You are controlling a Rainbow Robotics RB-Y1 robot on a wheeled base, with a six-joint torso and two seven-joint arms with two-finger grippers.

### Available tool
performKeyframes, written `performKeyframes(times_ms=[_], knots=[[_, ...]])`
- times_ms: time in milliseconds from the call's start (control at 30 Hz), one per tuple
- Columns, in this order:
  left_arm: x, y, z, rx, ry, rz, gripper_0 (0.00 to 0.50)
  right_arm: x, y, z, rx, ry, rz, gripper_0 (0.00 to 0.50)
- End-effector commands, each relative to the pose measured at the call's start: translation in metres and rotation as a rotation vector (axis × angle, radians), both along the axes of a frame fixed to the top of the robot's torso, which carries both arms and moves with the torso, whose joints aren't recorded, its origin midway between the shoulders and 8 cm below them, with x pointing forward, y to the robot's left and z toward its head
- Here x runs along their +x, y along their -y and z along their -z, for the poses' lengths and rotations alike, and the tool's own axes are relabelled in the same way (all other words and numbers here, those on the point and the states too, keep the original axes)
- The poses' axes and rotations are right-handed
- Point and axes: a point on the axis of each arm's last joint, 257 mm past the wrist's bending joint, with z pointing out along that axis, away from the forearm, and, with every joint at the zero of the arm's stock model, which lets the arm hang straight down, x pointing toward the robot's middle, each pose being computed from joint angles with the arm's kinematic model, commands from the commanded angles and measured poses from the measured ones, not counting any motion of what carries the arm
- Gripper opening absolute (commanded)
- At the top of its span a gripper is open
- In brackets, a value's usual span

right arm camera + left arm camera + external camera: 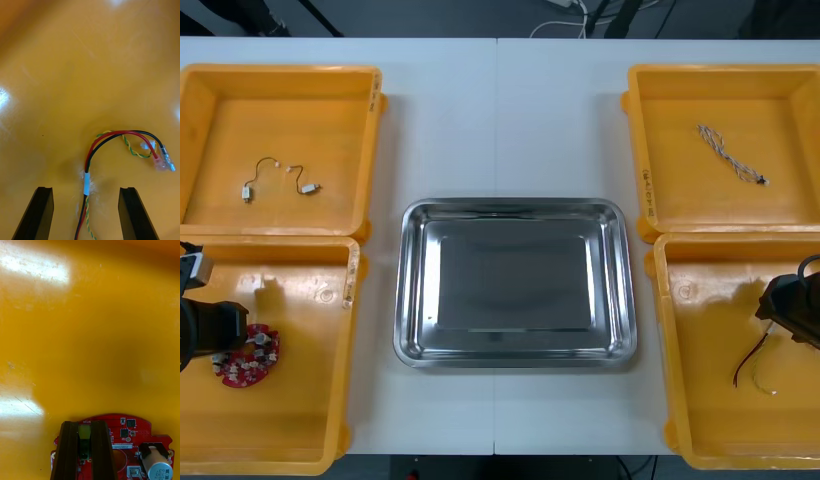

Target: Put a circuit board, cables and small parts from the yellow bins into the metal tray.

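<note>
So the left gripper had its fingers pulled in tight, with just a thin slot between them. A little yellowish component on the round red circuit board sat right in that slot, so it looked like it was pinching the board there. The board itself lay flat on the floor of the near left bin, toward the bin's outer side, with a silver can-shaped part on it just beside the fingers.

The right gripper was spread wide, fingers well apart and not touching anything. It hung low over the near right bin, and the red and yellow cable ran straight up between the two fingers. That one had a black strand in it too, plus a white band wrapped around the bundle right between the fingertips. Past the band it curved off to one side and ended in small clear-sleeved terminals lying on the bin floor.

Further out, the metal tray sat between the bins in the middle of the table, bare and shiny inside. The far left bin had two short thin black cables with small plugs on their ends. The far right bin held a twisted blue and white cable lying diagonally.
</note>
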Motion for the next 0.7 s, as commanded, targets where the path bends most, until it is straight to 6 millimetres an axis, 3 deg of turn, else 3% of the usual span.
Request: performKeyframes(times_ms=[33,433,700], knots=[[-0.003,0.0,-0.011,0.056,-0.007,0.097,0.0,0.008,-0.011,-0.004,0.017,0.023,-0.015,0.5],[-0.007,0.003,-0.07,0.112,-0.08,0.107,0.0,0.005,-0.01,0.007,0.037,0.008,-0.004,0.5],[0.006,0.016,-0.116,0.148,-0.08,0.123,0.0,0.006,-0.008,0.012,0.049,0.007,0.006,0.5]])
